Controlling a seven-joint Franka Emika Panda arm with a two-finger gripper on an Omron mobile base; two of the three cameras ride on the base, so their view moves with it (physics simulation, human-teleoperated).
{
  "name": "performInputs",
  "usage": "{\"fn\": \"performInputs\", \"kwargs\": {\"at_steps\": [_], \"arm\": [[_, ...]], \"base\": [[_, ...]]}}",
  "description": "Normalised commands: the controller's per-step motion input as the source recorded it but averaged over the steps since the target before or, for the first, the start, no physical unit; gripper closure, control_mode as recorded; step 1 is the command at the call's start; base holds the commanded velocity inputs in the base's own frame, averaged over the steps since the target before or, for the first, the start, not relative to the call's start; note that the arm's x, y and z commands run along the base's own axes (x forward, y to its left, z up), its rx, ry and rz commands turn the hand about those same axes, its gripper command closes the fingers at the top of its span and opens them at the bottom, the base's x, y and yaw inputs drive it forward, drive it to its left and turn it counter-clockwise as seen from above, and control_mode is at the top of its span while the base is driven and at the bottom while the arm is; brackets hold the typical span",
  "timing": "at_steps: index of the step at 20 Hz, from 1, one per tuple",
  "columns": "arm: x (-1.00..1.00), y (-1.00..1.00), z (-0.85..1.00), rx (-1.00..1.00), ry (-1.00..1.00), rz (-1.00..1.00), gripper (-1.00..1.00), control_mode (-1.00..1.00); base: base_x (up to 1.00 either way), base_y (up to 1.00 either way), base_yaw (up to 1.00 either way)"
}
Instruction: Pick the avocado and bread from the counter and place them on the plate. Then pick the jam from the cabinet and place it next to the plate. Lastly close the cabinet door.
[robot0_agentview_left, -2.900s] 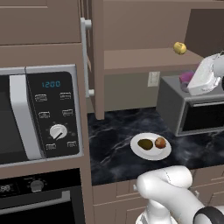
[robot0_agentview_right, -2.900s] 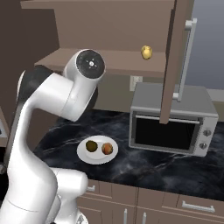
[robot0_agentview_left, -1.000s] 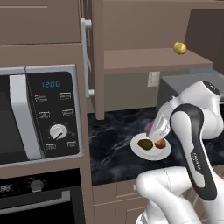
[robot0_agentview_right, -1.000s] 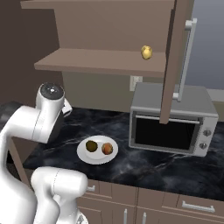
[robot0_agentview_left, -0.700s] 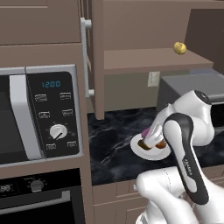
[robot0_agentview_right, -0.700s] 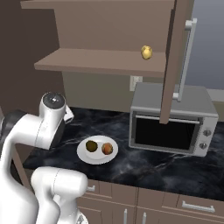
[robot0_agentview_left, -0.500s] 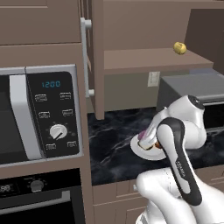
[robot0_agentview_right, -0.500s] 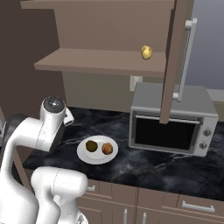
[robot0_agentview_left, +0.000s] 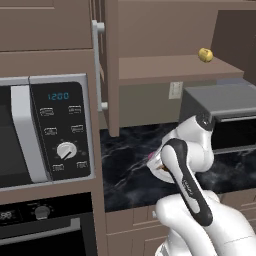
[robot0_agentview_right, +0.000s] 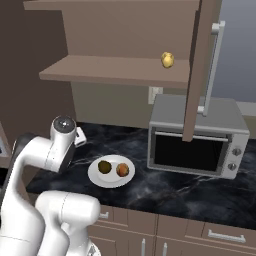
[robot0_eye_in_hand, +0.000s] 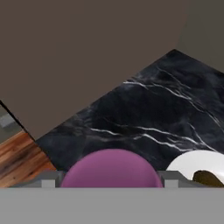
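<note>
- You have the cabinet (robot0_agentview_right: 115, 65) open above the counter (robot0_agentview_right: 190, 185), its 1 shelf carrying a yellow ball (robot0_agentview_right: 167, 59) at about 1 o'clock from the plate in the right base view; the cabinet door (robot0_agentview_right: 197, 70) with its silver bar handle stands swung out and is not yet closed.
- Your plate (robot0_agentview_right: 96, 176) sits on the counter at 9 o'clock of the grey toaster oven (robot0_agentview_right: 200, 137), with the avocado (robot0_agentview_right: 104, 166) and the bread (robot0_agentview_right: 122, 170) just beside each other on it, so that part looks done.
- Your gripper (robot0_eye_in_hand: 111, 178) is pinching the jam (robot0_eye_in_hand: 110, 168): in the hand view its purple lid bulges between the 2 finger tips, the jaws partly closed against its sides. A sliver of pink at the wrist in the left base view seems to be the same jar.
- The jam is held low over bare counter, with the plate's rim at about 4 o'clock of it in the hand view, near but apart.
- Judge the jar as small, rigid and light, probably smooth-sided and slippery, breakable if it is glass. Keep your hold across the body below the lid, squeeze evenly, and set it down upright and gently at the plate's side.
- It looks squat and pink-bodied with a domed purple lid, far smaller than the plate.
</note>
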Motion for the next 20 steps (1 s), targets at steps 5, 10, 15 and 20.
{"fn": "performInputs", "kwargs": {"at_steps": [5, 10, 15, 20], "arm": [[0.53, 0.03, -0.31, 0.0, 0.02, -0.03, 1.0, -1.0], [0.55, 0.0, -0.33, 0.0, 0.03, -0.01, 1.0, -1.0], [0.54, 0.01, -0.31, 0.0, 0.05, -0.01, 1.0, -1.0], [0.56, 0.01, -0.27, 0.0, 0.05, -0.02, 1.0, -1.0]], "base": [[0.0, 0.0, 0.0], [0.0, 0.0, 0.0], [0.0, 0.0, 0.0], [0.0, 0.0, 0.0]]}}
